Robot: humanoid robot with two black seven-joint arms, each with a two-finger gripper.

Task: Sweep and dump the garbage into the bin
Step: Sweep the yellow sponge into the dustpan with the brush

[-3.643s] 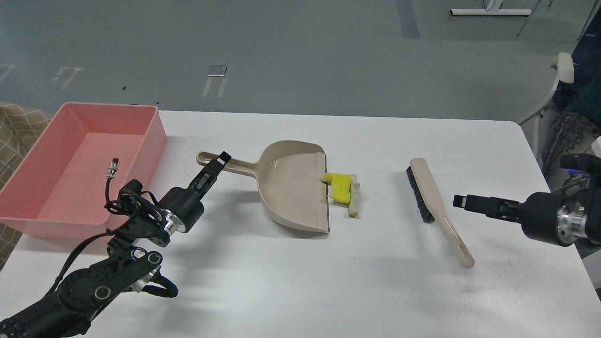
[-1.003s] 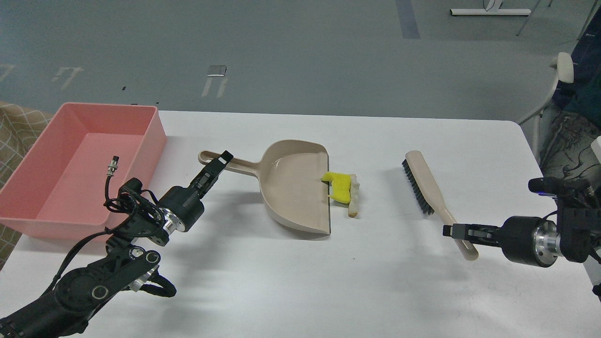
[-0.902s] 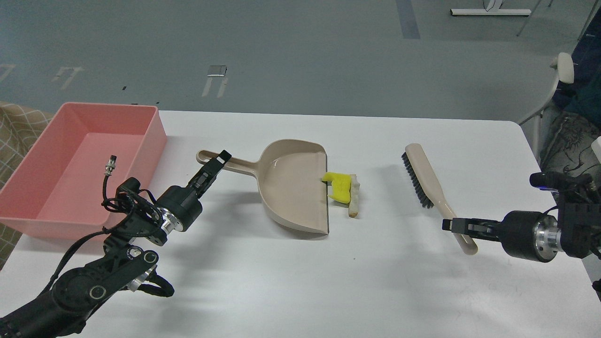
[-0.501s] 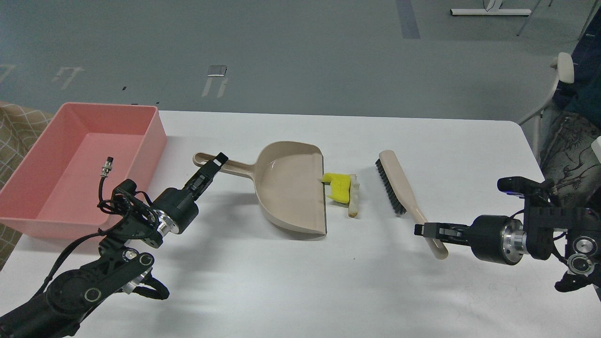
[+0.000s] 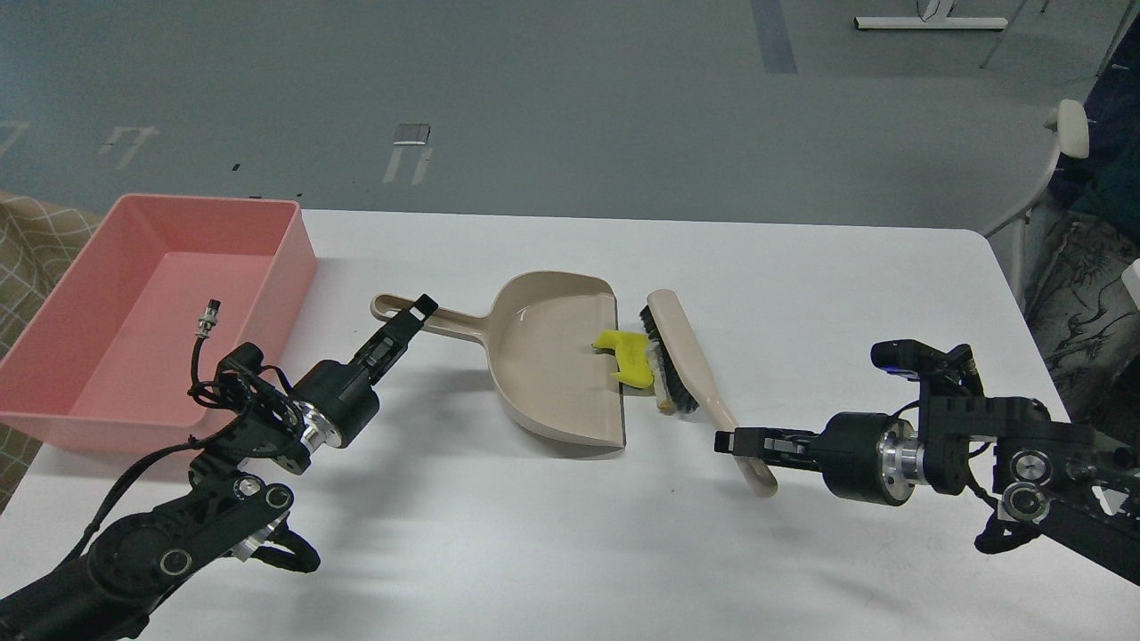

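The beige dustpan (image 5: 552,356) lies mid-table with its mouth facing right. My left gripper (image 5: 411,313) is shut on the dustpan's handle. The yellow sponge chunk (image 5: 623,352) sits at the pan's lip, partly on it. The bread slice (image 5: 662,378) is mostly hidden behind the bristles, edge-on beside the yellow chunk. My right gripper (image 5: 739,441) is shut on the handle of the beige brush (image 5: 690,352), whose black bristles press against the garbage. The pink bin (image 5: 134,312) stands at the table's left edge and looks empty.
The white table (image 5: 802,285) ends on the right near a chair (image 5: 1060,151). A checked cloth (image 5: 36,240) hangs left of the bin. My left arm's cable and plug (image 5: 209,320) stick up in front of the bin.
My right gripper has carried the brush left, from well right of the garbage up against it. The yellow chunk has slid left onto the dustpan's lip. The left gripper has barely moved.
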